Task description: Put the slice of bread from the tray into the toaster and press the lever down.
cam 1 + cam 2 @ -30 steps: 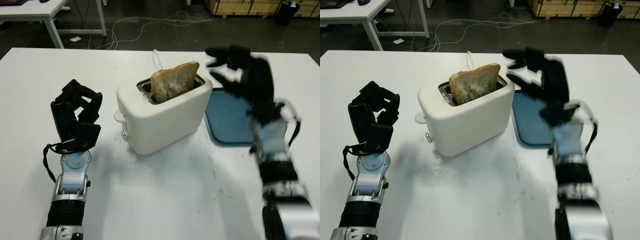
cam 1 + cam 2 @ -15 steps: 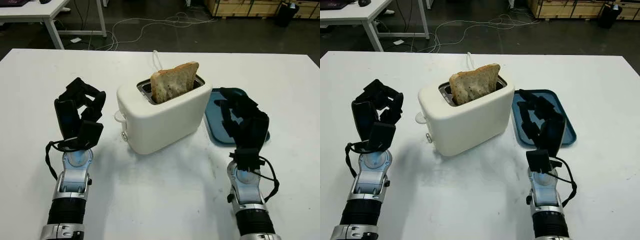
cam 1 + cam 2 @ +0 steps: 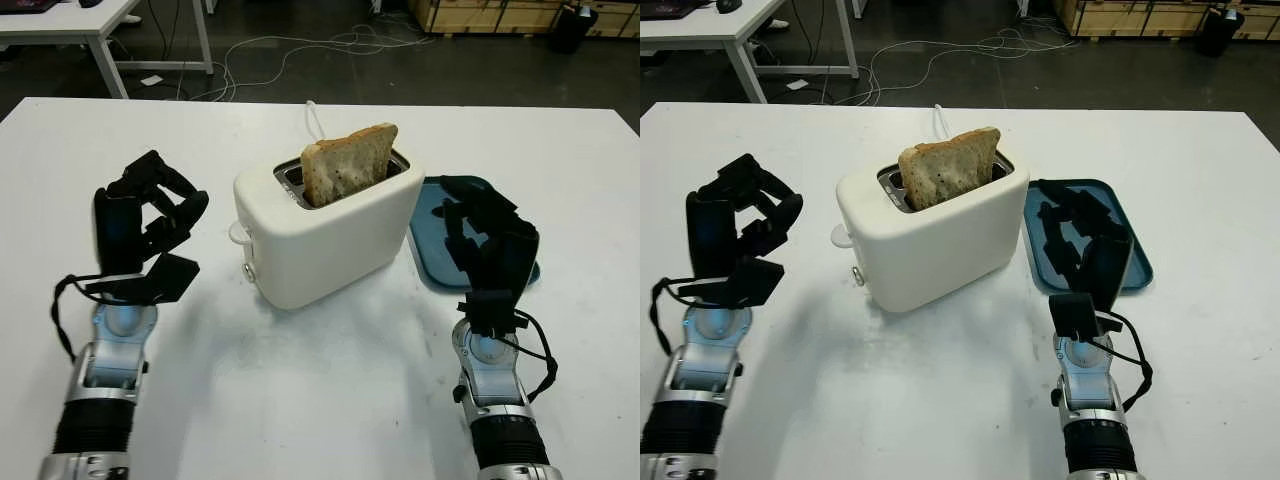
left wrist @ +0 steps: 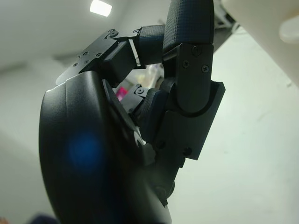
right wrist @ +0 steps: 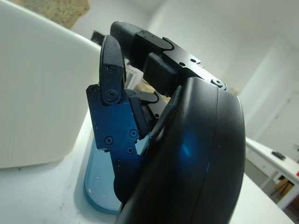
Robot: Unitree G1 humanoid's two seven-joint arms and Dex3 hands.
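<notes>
The slice of bread [image 3: 349, 163] stands upright in the slot of the white toaster [image 3: 325, 232], its upper half still above the top, so the step in hand looks to be pressing the lever [image 3: 237, 233], a pale tab on the toaster's end that faces the left hand [image 3: 138, 235]. That hand is raised just beside that end, fingers curled and holding nothing. To press well, it would likely need to bring a fingertip over the tab and push straight down along the toaster's end, without shoving the body sideways toward the blue tray [image 3: 450, 242]. The right hand [image 3: 490, 250] is up in front of the tray, fingers curled and empty, well placed to steady the toaster if it slides on the white table [image 3: 330, 390].
</notes>
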